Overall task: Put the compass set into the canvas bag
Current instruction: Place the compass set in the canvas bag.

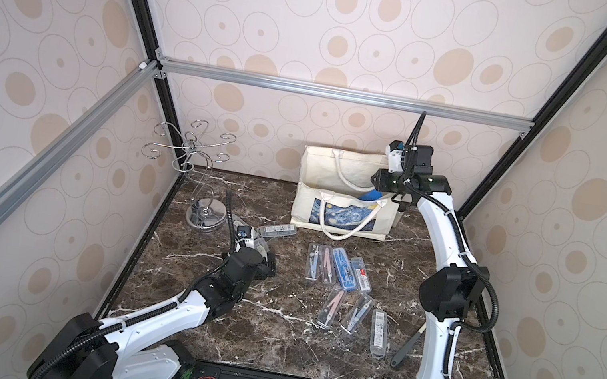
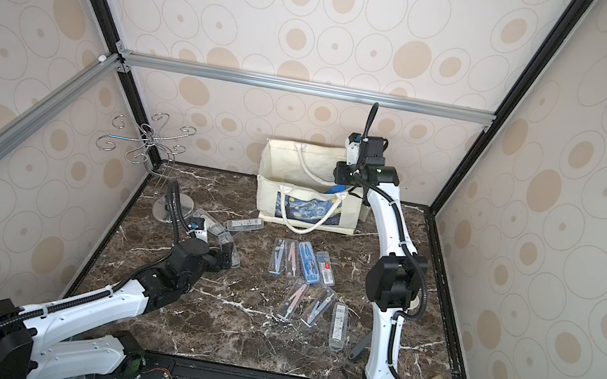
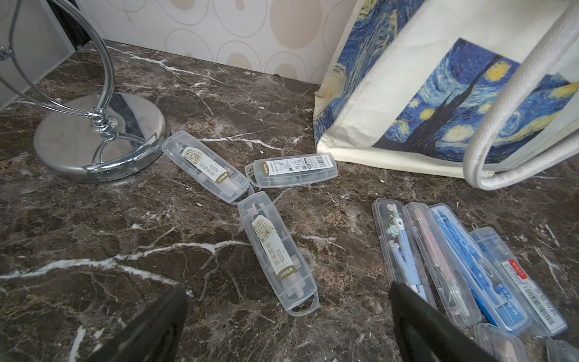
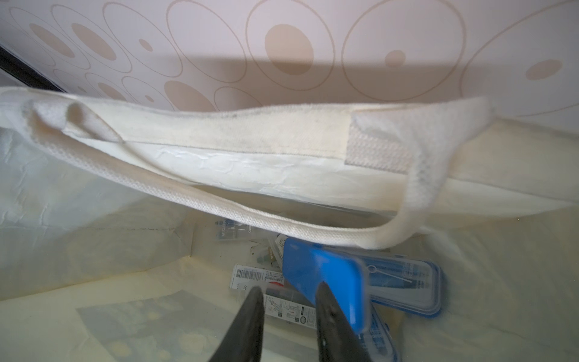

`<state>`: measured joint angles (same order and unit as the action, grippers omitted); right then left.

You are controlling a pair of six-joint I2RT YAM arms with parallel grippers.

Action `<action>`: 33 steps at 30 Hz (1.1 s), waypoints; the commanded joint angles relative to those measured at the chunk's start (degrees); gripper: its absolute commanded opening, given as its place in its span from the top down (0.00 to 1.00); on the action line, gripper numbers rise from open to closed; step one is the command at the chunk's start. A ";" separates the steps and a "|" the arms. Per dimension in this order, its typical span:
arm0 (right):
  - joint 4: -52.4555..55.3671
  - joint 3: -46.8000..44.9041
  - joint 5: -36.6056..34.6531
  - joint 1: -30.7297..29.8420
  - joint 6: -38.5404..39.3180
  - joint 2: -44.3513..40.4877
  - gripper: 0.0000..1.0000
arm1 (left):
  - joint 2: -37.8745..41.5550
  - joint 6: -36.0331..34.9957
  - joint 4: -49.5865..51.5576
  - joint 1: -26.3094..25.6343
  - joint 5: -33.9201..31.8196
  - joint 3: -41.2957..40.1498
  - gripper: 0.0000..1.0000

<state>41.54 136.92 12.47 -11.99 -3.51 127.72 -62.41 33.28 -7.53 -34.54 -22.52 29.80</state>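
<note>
Drop step: blue case [image 4: 326, 282] released into bag [image 1: 307, 208], upper centre, by parted right gripper [image 4: 289, 313]; left gripper [image 3: 288, 288] spread wide, empty; clear case [image 3: 275, 250] to be grasped next.

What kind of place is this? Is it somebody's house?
Likely a robot test booth, not a house: left arm and right arm mounted in front, wallpaper panels in a metal frame, marble tabletop.

Light even and diffuse; top views sharp, edges bowed. Glare on round chrome stand base [image 3: 100, 138]. Right wrist view: blue plastic case [image 4: 322, 275] motion-blurred.
</note>
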 commanded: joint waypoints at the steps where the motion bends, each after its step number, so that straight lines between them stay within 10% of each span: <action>1: 0.56 -0.69 1.36 -0.05 0.26 -1.49 0.68 | -0.32 2.00 1.69 0.75 -0.46 0.26 0.00; 22: -3.67 -9.14 13.14 0.02 -0.27 -16.34 0.58 | -12.05 5.17 8.86 4.53 2.57 5.80 0.00; 33: -19.69 -41.08 16.96 -0.05 -2.20 -39.00 0.55 | -30.28 6.47 14.43 5.15 4.99 17.76 0.05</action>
<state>28.99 101.80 27.66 -11.99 -5.08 94.32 -90.11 37.71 3.77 -29.98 -18.57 44.62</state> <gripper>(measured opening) 0.449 0.958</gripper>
